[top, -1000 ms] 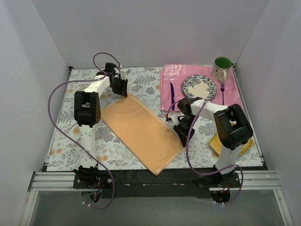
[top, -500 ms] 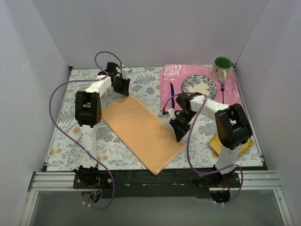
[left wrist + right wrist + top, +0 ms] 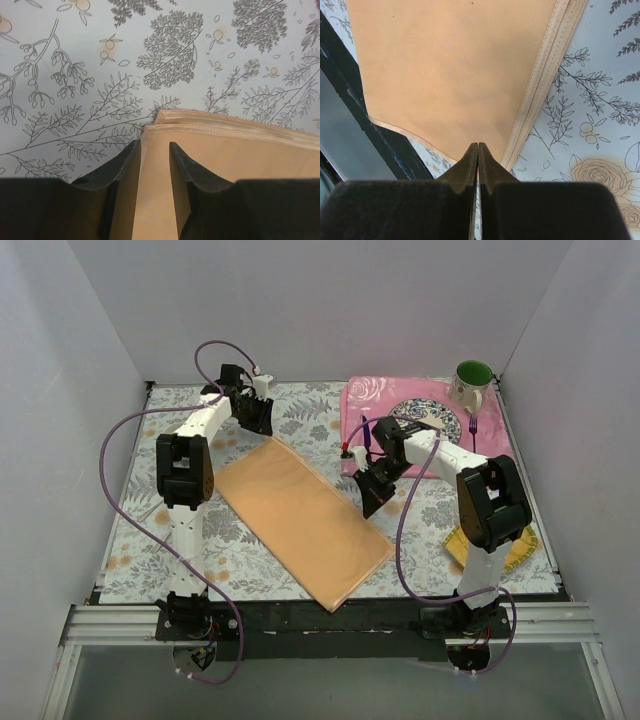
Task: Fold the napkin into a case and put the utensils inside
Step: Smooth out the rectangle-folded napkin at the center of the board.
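The peach-orange napkin [image 3: 300,515] lies folded into a long layered rectangle, set diagonally on the floral tablecloth. My left gripper [image 3: 254,420] hangs over its far corner. In the left wrist view the left gripper [image 3: 154,145] stands slightly open, the flat napkin [image 3: 225,150] beneath it and nothing between its fingers. My right gripper [image 3: 372,496] hovers by the napkin's right long edge; the right wrist view shows the right gripper [image 3: 478,145] shut and empty above the napkin [image 3: 450,65]. The purple knife [image 3: 366,433] and fork [image 3: 473,436] lie on the pink placemat [image 3: 360,400], the knife partly hidden by my right arm.
A patterned plate [image 3: 432,426] sits on the placemat, with a green mug [image 3: 472,380] at its far right corner. A yellow woven mat [image 3: 521,543] lies under the right arm near the table's right edge. The table's black front rail [image 3: 375,135] runs just past the napkin's near end.
My right gripper has risen and moved away from the napkin's near right edge toward the placemat. My left gripper has shifted slightly farther back and its jaws have parted a little.
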